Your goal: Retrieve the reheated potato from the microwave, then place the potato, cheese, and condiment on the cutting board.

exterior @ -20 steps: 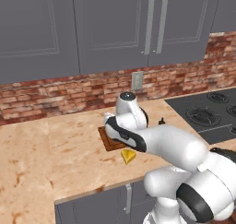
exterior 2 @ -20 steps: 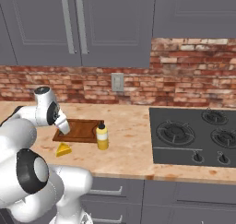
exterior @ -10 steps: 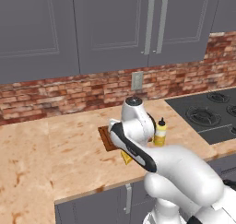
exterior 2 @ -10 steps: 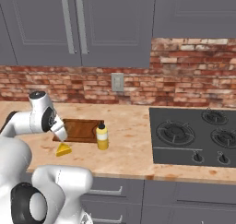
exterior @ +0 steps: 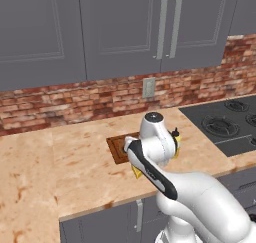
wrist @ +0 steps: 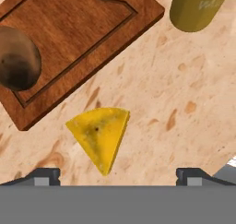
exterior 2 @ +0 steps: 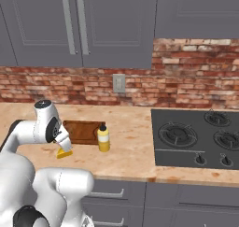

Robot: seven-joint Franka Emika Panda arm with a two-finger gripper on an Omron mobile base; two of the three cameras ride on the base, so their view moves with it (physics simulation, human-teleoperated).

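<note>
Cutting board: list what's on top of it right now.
Hand view: the potato sits on the cutting board; part of the board runs out of frame. The cheese lies on the counter.

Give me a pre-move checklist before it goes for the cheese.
1. Potato on the cutting board: ok.
2. Cheese lying flat on the counter, off the board: ok to pick.
3. Gripper open, cheese between the fingertips in the hand view: ok.
4. Condiment upright beside the board, apart from the cheese: ok.
5. Height of the fingertips above the cheese: cannot tell.
</note>
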